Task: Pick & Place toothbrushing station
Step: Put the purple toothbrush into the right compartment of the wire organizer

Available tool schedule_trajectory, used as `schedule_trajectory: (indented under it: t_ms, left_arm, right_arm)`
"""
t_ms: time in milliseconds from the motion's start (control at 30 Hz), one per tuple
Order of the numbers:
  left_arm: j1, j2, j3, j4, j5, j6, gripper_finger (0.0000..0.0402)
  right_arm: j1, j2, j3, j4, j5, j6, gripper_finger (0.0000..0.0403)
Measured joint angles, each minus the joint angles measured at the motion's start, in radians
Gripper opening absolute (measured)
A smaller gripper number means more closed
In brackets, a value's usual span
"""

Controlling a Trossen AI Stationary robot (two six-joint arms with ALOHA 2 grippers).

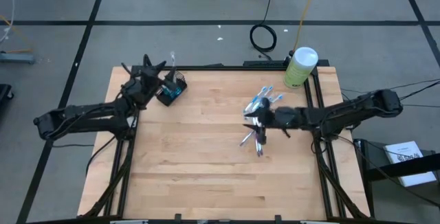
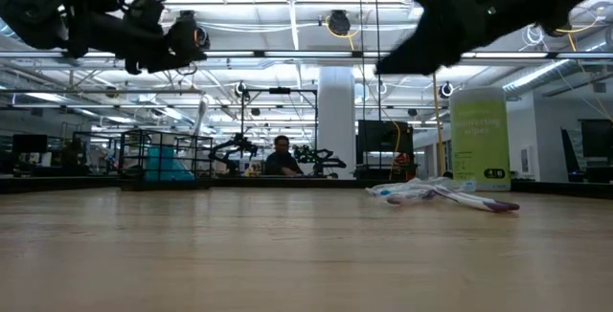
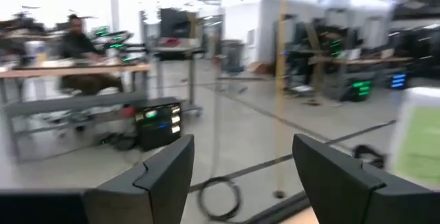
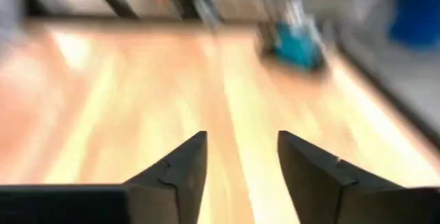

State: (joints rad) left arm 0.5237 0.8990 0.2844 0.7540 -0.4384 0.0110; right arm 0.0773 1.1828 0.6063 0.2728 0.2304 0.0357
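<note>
The dark wire-mesh cup holder [image 1: 172, 91] stands on its base at the table's far left, with blue inside and one toothbrush upright in it; it also shows in the low view [image 2: 158, 162] and, blurred, in the right wrist view [image 4: 295, 40]. A pile of blue-and-white toothbrushes [image 1: 261, 108], some purple, lies flat on the table right of centre [image 2: 441, 194]. My left gripper [image 1: 148, 71] is open and empty [image 3: 240, 145], raised just left of the cup. My right gripper [image 1: 256, 122] is open and empty [image 4: 240, 141], raised above the pile's middle.
A pale green canister with a white lid [image 1: 300, 67] stands at the table's far right corner [image 2: 479, 140]. The bare wooden tabletop [image 1: 199, 162] spreads between the cup and the pile and toward the near edge. A person sits in the room beyond [image 2: 281, 156].
</note>
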Motion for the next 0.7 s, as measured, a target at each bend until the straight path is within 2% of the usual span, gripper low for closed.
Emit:
schedule_trajectory:
  t_ms: [67, 167, 233, 300, 533, 700]
  left_arm:
    - [-0.026, -0.005, 0.0, 0.0, 0.011, -0.002, 0.0255]
    - [-0.053, -0.002, 0.0, -0.002, 0.012, -0.002, 0.0255]
    - [-0.064, 0.009, 0.0, -0.003, 0.012, -0.009, 0.0255]
    - [-0.071, 0.025, 0.0, -0.004, 0.012, -0.027, 0.0255]
    - [-0.076, 0.098, 0.0, -0.003, 0.019, -0.059, 0.0255]
    - [-0.076, 0.141, 0.0, 0.003, 0.02, -0.078, 0.0255]
  right_arm:
    - [0.047, 0.019, 0.056, -0.23, 0.102, 0.148, 0.0198]
    - [0.091, 0.051, 0.105, -0.488, 0.179, 0.436, 0.0213]
    - [0.093, 0.066, 0.109, -0.557, 0.183, 0.613, 0.0212]
    - [0.092, 0.084, 0.107, -0.598, 0.184, 0.717, 0.0206]
    - [0.052, 0.168, 0.09, -0.583, 0.183, 0.78, 0.0179]
    - [0.032, 0.242, 0.09, -0.581, 0.131, 0.821, 0.0167]
